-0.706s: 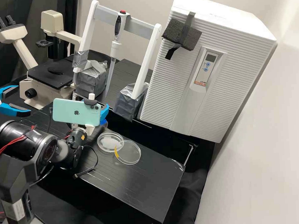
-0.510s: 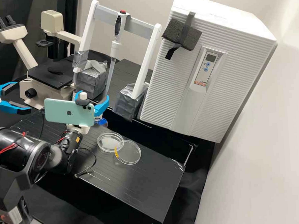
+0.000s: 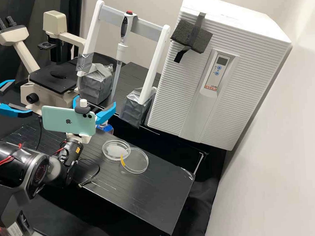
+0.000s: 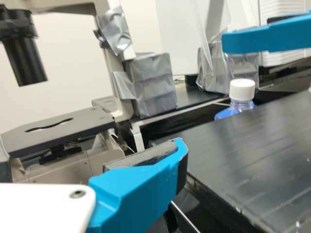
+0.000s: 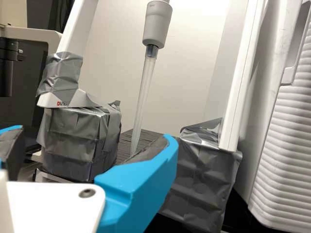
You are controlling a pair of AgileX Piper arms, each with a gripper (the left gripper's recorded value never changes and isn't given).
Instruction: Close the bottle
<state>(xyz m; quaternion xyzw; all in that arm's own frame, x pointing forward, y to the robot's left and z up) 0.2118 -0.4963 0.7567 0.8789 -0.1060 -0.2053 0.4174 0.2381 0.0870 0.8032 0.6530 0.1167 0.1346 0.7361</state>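
A small clear bottle [image 4: 234, 108] with a blue label stands at the far edge of the black bench [image 3: 147, 189], and a white cap [image 4: 241, 89] sits on its neck. From the high view only its blue lower part [image 3: 107, 128] peeks out below a finger. My right gripper [image 3: 91, 108] hangs open just above and to the near side of the bottle, holding nothing, behind a teal phone [image 3: 68, 120] mounted on the wrist. One of its fingers [image 4: 267, 38] passes above the cap. My left gripper [image 3: 9, 98] is open and empty at the far left, well away from the bottle.
Two clear petri dishes [image 3: 115, 149] [image 3: 135, 160] overlap mid-bench, with a black cable [image 3: 91, 174] beside them. Behind stand a microscope [image 3: 45, 82], a pipette [image 3: 120, 52] hanging on a white stand with taped feet [image 3: 95, 82], and a big white ribbed unit [image 3: 218, 68].
The right arm with the phone has drawn back to the left and risen a little, so the bottle's blue part now shows. The left gripper has lifted slightly.
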